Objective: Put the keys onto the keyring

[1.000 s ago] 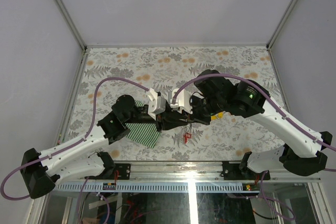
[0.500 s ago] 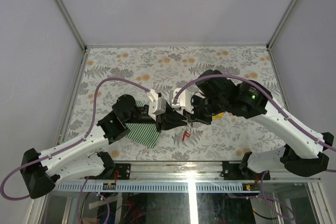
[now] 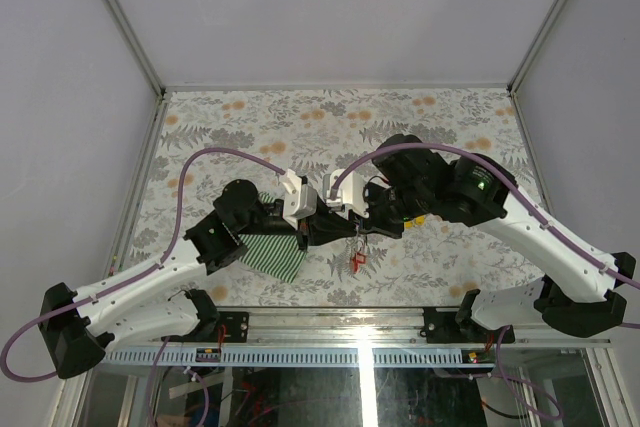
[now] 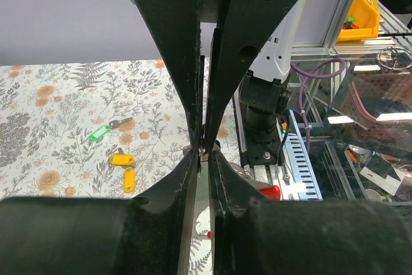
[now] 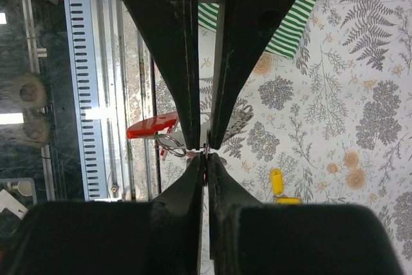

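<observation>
L gripper + R gripper tip-to-tip, jaws both clamped on keyring; keys, striped cloth nearby.

The bench wears a matt floral-printed covering. The green-and-white striped cloth looks soft and woven. The thin grey metal keyring gleams, and its red plastic tag is smooth and glossy. The small keys have yellow plastic heads with a slight shine, and one has a green plastic tag. The left gripper and right gripper have jaws of matt black plastic. The white arm shells are smooth, lightly glossy plastic.
</observation>
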